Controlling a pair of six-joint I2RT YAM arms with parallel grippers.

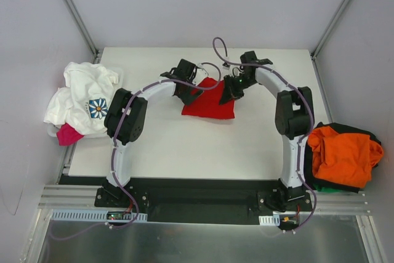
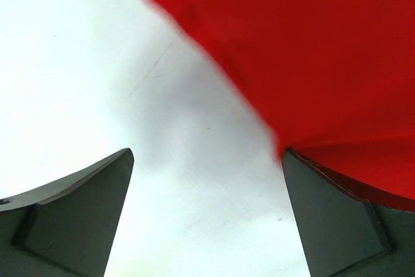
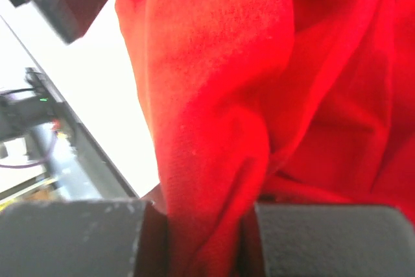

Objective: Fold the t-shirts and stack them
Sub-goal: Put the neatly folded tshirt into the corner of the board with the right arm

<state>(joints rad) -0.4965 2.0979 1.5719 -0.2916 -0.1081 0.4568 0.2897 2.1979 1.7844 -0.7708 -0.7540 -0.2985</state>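
Right gripper (image 3: 204,228) pinched tight on a bunched fold of the red t-shirt (image 3: 259,82). Left gripper (image 2: 207,186) spread wide over bare table (image 1: 184,146), its right finger at the cloth's edge. Red shirt lies mid-table toward the far side; white printed t-shirt (image 1: 83,93) heaped at the left edge, orange t-shirt (image 1: 341,155) at the right.

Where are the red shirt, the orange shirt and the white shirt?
red shirt (image 1: 209,108), overhead view, middle of the cloth
orange shirt (image 1: 341,155), overhead view, crumpled middle
white shirt (image 1: 97,108), overhead view, its flower print
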